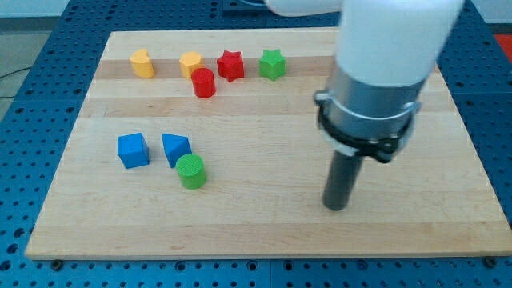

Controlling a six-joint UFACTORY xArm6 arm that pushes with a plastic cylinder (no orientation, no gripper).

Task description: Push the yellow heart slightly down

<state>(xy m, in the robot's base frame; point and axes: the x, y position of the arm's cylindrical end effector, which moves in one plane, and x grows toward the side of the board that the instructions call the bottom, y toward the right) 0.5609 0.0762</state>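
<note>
My tip (337,207) sat on bare desk (264,224), touching nothing; yellow heart (190,62) was far up-left, beside red cylinder (203,83).

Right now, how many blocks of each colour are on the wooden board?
Yellow: 2, a pentagon-like block and the heart
Red: 2, a cylinder and a star
Green: 2, a star and a cylinder
Blue: 2, a cube and a triangle
Total: 8
</note>
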